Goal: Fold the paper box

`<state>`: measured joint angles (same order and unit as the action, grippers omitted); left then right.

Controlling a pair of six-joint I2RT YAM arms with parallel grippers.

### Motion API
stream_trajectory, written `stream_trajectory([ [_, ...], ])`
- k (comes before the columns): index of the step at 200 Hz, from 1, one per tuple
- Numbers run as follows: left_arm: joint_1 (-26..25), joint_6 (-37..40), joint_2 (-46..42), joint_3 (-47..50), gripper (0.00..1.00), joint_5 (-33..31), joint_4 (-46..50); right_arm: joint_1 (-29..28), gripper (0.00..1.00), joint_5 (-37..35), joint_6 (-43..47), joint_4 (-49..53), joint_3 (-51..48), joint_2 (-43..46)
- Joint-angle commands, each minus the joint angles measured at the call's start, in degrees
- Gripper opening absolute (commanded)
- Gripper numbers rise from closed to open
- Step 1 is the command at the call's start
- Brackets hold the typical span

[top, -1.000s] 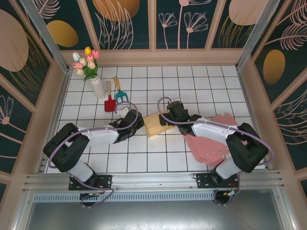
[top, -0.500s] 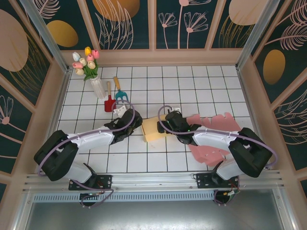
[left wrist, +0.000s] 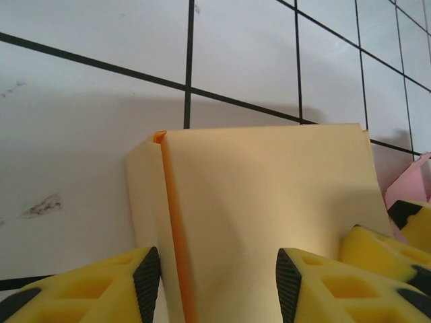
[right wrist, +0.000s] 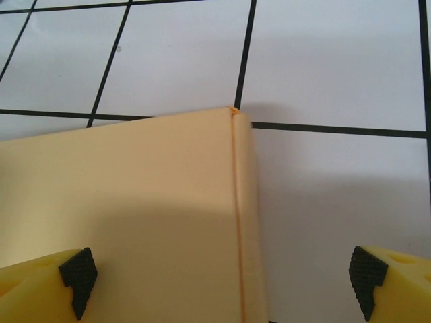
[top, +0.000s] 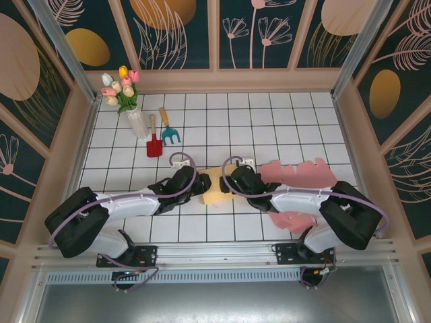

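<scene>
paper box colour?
Pale yellow paper box with an orange fold line; clearest in the left wrist view.

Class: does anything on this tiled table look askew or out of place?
The yellow paper box lies skewed to the tile lines; pink paper sheets sprawl partly under the right arm. Nothing looks torn.

Yellow paper box (right wrist: 135, 222) on white tiles (right wrist: 337, 67) beneath the wide-spread right tool (right wrist: 222, 281)

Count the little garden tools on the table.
2. The red trowel and the teal hand fork lie side by side just right of the flower vase, far back on the left.
</scene>
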<state>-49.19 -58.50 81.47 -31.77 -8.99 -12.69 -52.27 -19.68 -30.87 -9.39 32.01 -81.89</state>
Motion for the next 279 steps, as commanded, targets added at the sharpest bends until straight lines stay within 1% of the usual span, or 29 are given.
stream_trajectory([
  [1, -0.1, 1.2, 1.9, 0.3, 0.50, 0.2, -3.4, -1.8, 0.99, -1.1, -2.3, -3.2, -0.8, 1.2],
  [19, -0.1, 0.6, 4.5, 0.1, 0.50, 1.0, -6.4, -2.7, 0.99, -0.6, -3.1, -4.2, -0.7, 1.0],
  [42, -0.1, -0.7, 9.1, -2.5, 0.49, 2.0, -7.9, -3.0, 0.99, 0.0, -3.7, -4.7, -0.5, 0.9],
  [63, -0.1, -1.1, 13.0, -5.6, 0.48, 2.8, -7.9, -3.0, 0.99, 0.3, -3.6, -5.1, -0.6, 1.8],
  [83, 0.3, -0.5, 16.3, -9.0, 0.48, 0.7, -6.9, -3.0, 0.99, -0.4, -4.0, -6.7, -2.2, 3.1],
  [89, 0.5, -0.1, 18.9, -10.3, 0.47, 0.0, -6.0, -3.1, 0.99, -0.8, -4.2, -7.1, -2.7, 3.3],
  [102, 1.2, 0.2, 21.5, -12.7, 0.47, -1.0, -4.8, -2.9, 0.99, -1.8, -4.3, -7.4, -3.3, 3.2],
  [134, 2.8, 0.8, 25.8, -15.5, 0.43, 0.2, -4.2, -0.9, 0.99, -2.3, -5.0, -7.9, -4.9, 1.5],
  [153, 3.3, 1.4, 26.3, -15.4, 0.42, -0.2, -3.8, 1.3, 0.99, -0.4, -5.2, -9.4, -6.4, 2.3],
  [176, 3.3, 2.3, 25.2, -14.8, 0.42, -2.6, -2.2, 3.3, 0.99, 1.9, -4.7, -10.3, -7.7, 5.2],
  [208, 3.3, 3.5, 23.7, -14.7, 0.42, -4.2, -0.6, 5.4, 0.99, 2.5, -3.4, -7.9, -7.1, 10.3],
  [222, 3.3, 4.0, 23.7, -15.2, 0.42, -4.4, 0.4, 7.7, 0.99, 3.0, -2.6, -6.9, -6.5, 11.4],
  [250, 3.3, 4.2, 23.2, -15.5, 0.42, -4.5, 0.9, 14.2, 0.99, 7.4, -1.3, -7.8, -5.8, 9.6],
  [262, 3.3, 4.4, 23.1, -15.6, 0.42, -4.6, 1.0, 15.3, 0.99, 8.1, -0.7, -8.4, -5.3, 8.1],
  [279, 3.3, 4.3, 23.2, -15.8, 0.42, -4.2, 1.1, 15.5, 0.98, 9.2, 0.4, -9.7, -4.5, 5.9],
])
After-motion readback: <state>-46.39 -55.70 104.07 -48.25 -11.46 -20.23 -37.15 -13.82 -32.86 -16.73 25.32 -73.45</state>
